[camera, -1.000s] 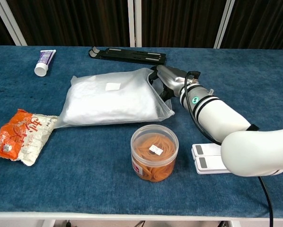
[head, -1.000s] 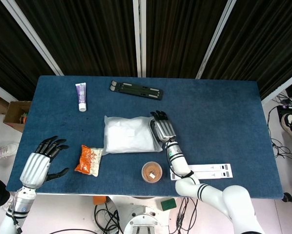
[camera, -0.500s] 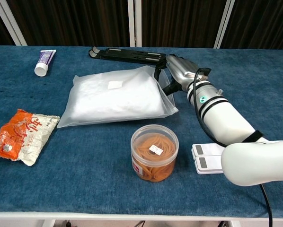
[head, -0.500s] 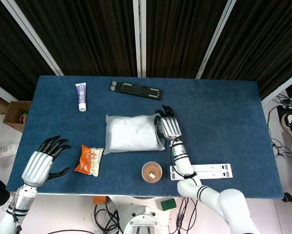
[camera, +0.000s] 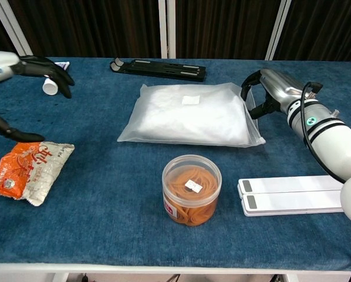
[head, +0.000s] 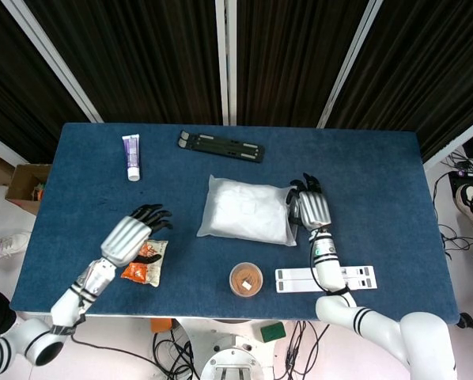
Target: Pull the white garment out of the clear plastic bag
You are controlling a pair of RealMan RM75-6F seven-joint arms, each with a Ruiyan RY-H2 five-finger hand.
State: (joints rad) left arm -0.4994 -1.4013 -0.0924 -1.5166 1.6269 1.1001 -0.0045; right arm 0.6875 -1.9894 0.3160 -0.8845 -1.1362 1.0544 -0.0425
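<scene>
Clear plastic bag [head: 247,211]: it lay flat near the middle of the blue table [head: 379,182], long axis running left to right, its right end against my right hand.
White garment [camera: 187,114]: folded inside the bag and filling most of it — a small white label faced up near the far edge.
Right hand [head: 310,208]: it rested at the bag's right end, fingers curled around the plastic edge there; in the chest view the thumb and fingers hooked that corner, so I was gripping the bag.
Left hand [head: 132,236]: it hovered over the table's left side, fingers spread and holding nothing, just above the orange snack packet [camera: 26,170].
Round tub [camera: 191,188]: it stood upright in front of the bag — clear, lidded, with brown contents I could not identify.
White strips [head: 325,279]: two lay side by side, right of the tub.
Tube [head: 131,156]: it lay at the far left, cap toward me.
Black flat rack [head: 221,146]: it lay along the far edge, behind the bag.
</scene>
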